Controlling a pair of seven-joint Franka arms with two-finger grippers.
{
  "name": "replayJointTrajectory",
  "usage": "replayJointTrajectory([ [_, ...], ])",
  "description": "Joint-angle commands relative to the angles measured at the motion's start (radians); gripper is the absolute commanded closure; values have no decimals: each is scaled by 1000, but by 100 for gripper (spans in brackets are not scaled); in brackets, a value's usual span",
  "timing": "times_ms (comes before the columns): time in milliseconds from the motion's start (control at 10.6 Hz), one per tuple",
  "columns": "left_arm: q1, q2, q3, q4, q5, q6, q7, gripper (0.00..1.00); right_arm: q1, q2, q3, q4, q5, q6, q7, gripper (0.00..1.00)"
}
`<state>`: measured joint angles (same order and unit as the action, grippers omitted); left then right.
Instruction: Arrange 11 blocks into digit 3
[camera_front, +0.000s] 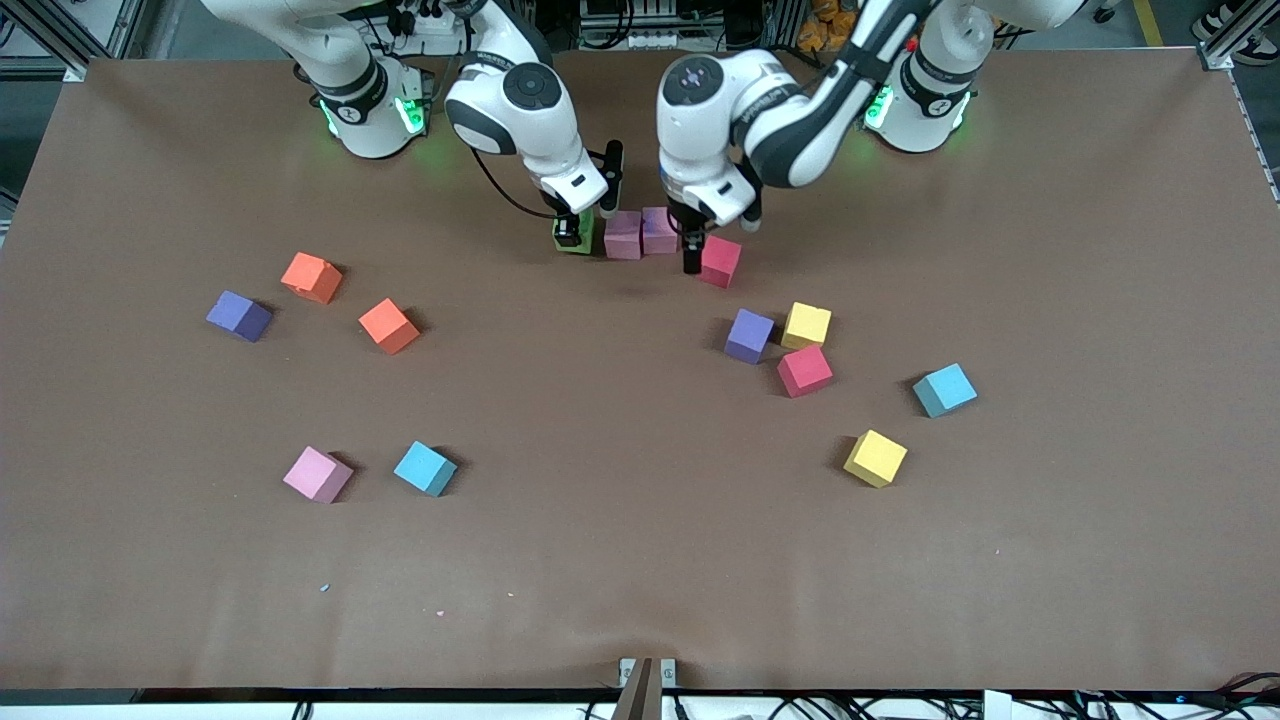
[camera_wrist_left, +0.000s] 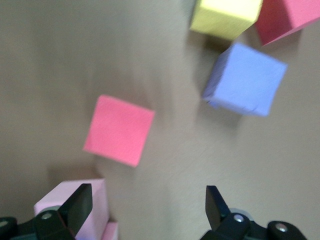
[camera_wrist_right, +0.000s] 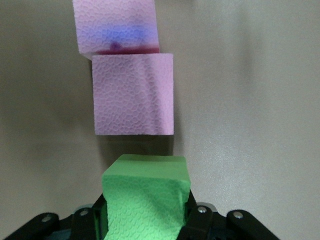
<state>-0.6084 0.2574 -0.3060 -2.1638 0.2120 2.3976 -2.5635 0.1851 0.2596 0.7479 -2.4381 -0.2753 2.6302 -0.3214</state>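
The light, squashy green block (camera_wrist_right: 146, 197) is being pinched across its side faces by the right gripper (camera_front: 568, 232), beside the pink blocks (camera_front: 623, 235), while the left gripper (camera_front: 692, 262) is being held wide and empty over the red block (camera_front: 721, 261).

free: open brown table (camera_front: 620, 520) nearest the front camera | blocked: both arms crowd the row of green block (camera_front: 578, 236), pink blocks (camera_front: 623, 235) | tight: purple-yellow-red cluster (camera_front: 790, 345), gaps seemingly too narrow
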Motion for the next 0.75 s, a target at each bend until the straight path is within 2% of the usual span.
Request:
replayJointTrajectory([
  [0, 51, 29, -10, 10, -3, 1, 97, 0, 16, 26, -2, 27, -28, -1, 45, 62],
  [377, 55, 48, -25, -34, -10, 23, 317, 0, 31, 59, -7, 47, -31, 4, 61, 62],
  [659, 55, 49, -27, -70, -11, 73, 336, 0, 66, 90, -36, 68, -67, 4, 94, 62],
])
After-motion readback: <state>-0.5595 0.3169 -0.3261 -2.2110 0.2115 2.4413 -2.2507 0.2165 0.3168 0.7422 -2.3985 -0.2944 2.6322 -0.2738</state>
